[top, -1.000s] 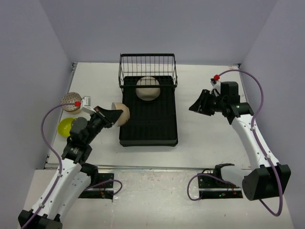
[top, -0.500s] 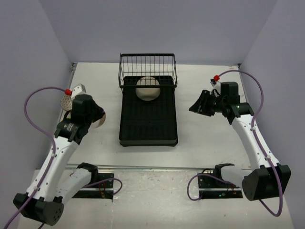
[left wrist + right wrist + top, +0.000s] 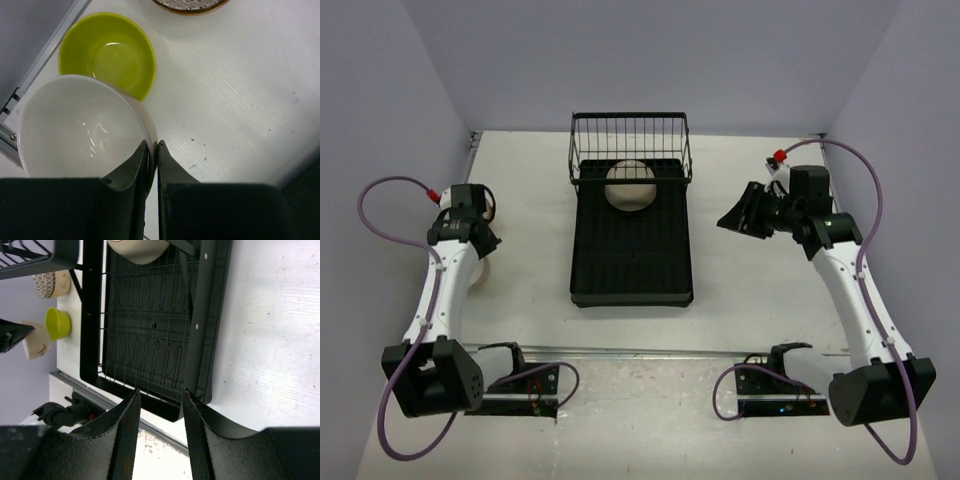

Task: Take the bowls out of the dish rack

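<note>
The black dish rack (image 3: 630, 262) stands mid-table with its wire basket at the far end. A larger cream bowl (image 3: 630, 186) leans in it by the basket, also in the right wrist view (image 3: 137, 247). My left gripper (image 3: 152, 145) is shut on the rim of a cream bowl (image 3: 80, 130), low over the table at the far left (image 3: 480, 272). The lime-yellow bowl (image 3: 107, 52) sits right beside it. The net-pattern bowl (image 3: 190, 4) lies just beyond. My right gripper (image 3: 160, 392) (image 3: 732, 222) is open and empty, right of the rack.
The table's left edge and metal rail (image 3: 30, 85) run close beside the held bowl. The rack's right wall (image 3: 207, 315) lies in front of my right gripper. White table (image 3: 760, 280) stretches between the rack and the right arm.
My left arm has swung from the rack's left edge out to the far left, carrying the cream bowl down beside the lime-yellow bowl. The right arm has barely moved.
</note>
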